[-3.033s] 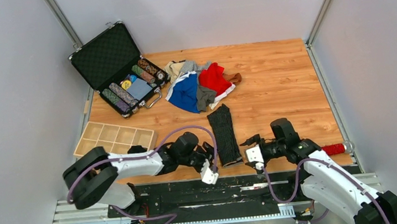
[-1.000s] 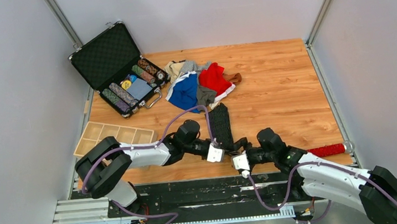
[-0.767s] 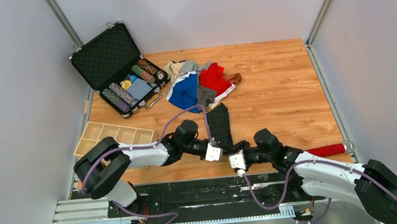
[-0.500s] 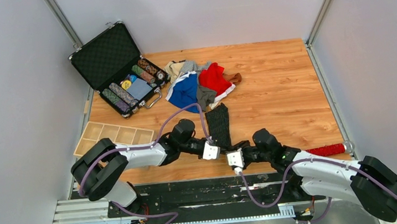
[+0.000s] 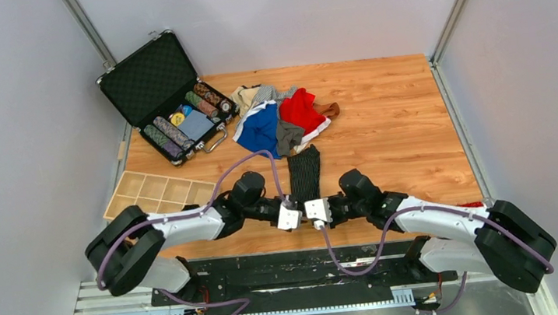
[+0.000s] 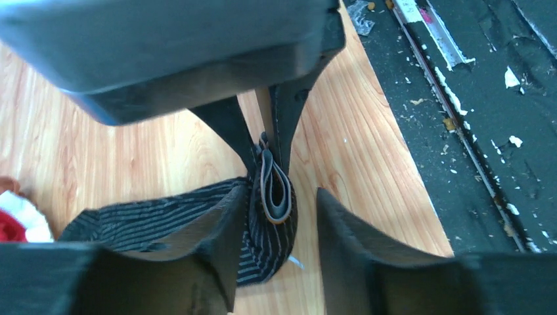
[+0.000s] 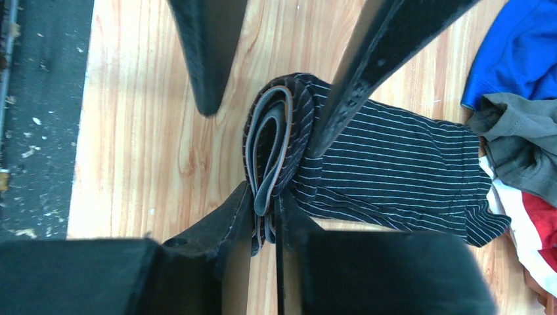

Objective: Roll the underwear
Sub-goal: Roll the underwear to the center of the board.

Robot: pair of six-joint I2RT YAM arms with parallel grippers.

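The black striped underwear (image 5: 305, 172) lies lengthwise on the wooden table, its near end rolled into a small coil (image 7: 269, 144). My right gripper (image 7: 268, 220) is shut on that coil, pinching its layers from the right side. My left gripper (image 6: 282, 230) faces it from the left and is open. One finger rests against the striped cloth (image 6: 164, 220); the other finger (image 6: 355, 243) stands clear of the coil (image 6: 274, 197). In the top view the two grippers meet nose to nose at the roll, the left (image 5: 291, 212) and the right (image 5: 315, 208). The underwear's far end stays flat.
A pile of other underwear (image 5: 280, 118), blue, red, grey and beige, lies just beyond the striped one. An open black case of poker chips (image 5: 168, 99) stands at the back left, and a wooden compartment tray (image 5: 160, 192) is just behind my left arm. The black rail (image 5: 271, 264) runs along the near edge.
My right gripper moved left onto the rolled end and closed on it. My left gripper is opening around the roll.
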